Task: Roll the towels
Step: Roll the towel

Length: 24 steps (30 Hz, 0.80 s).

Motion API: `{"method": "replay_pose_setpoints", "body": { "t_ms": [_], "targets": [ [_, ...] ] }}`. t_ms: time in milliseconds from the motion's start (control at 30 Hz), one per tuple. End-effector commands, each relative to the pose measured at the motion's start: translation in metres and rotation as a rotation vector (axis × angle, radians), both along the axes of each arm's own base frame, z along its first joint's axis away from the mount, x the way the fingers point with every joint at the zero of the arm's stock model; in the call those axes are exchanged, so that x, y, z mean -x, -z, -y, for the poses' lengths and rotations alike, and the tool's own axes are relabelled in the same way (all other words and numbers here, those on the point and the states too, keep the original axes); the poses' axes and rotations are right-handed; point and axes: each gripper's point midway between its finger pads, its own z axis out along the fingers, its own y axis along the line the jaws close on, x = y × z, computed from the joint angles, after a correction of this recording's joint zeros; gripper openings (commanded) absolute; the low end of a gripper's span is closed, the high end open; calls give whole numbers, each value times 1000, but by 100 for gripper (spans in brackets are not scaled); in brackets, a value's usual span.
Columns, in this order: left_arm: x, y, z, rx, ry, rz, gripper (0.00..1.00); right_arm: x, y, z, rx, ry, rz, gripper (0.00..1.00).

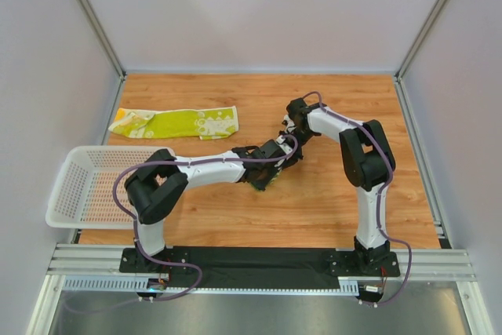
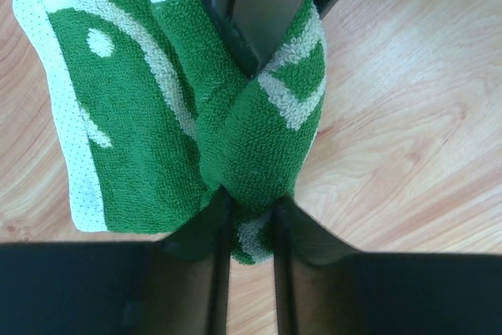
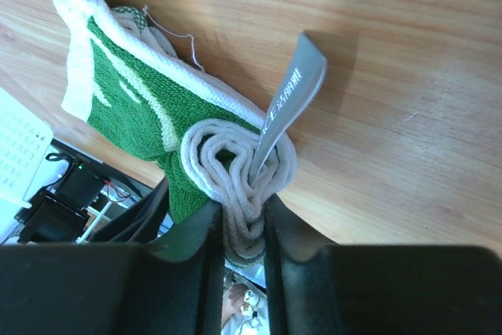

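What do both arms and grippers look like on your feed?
Both arms match: the left arm and right arm have white links, bulky black joints and a thin purple cable looping alongside. The left gripper and right gripper have plain matte-black fingers, no markings visible.

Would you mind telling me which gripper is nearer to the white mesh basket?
Left. The left gripper, shut on the green towel, sits right of the basket at mid-table. The right gripper holds the same towel's rolled end, farther right.
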Motion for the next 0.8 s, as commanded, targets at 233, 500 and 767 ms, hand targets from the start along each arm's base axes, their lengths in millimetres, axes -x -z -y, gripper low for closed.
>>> {"method": "replay_pose_setpoints", "body": {
  "t_ms": [233,500,767],
  "targets": [
    [26,15,-7,5,46,-164,0,-7,7,19,81,-51,25,39],
    [42,-4,3,145,49,-304,0,-24,5,62,259,-57,69,39],
    [55,-26,19,278,72,-412,0,-48,-11,103,332,24,119,40]
  ]
}}
